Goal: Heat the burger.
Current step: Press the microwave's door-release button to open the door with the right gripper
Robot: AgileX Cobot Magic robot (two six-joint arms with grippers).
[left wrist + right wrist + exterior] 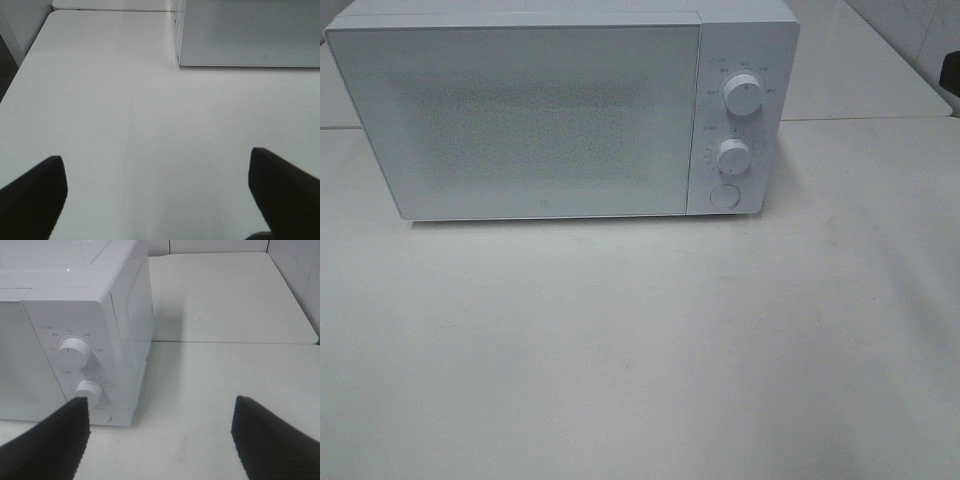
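Left wrist: left gripper (156, 165) spread wide above the table (125, 100), nothing between fingers (30, 195). Right wrist: right gripper (161, 407) spread wide too, empty, near the microwave (125, 315), facing its knobs (75, 351). Exterior high: table in front, microwave behind, door (520, 120) closed. Burger in no view; cannot tell where it is
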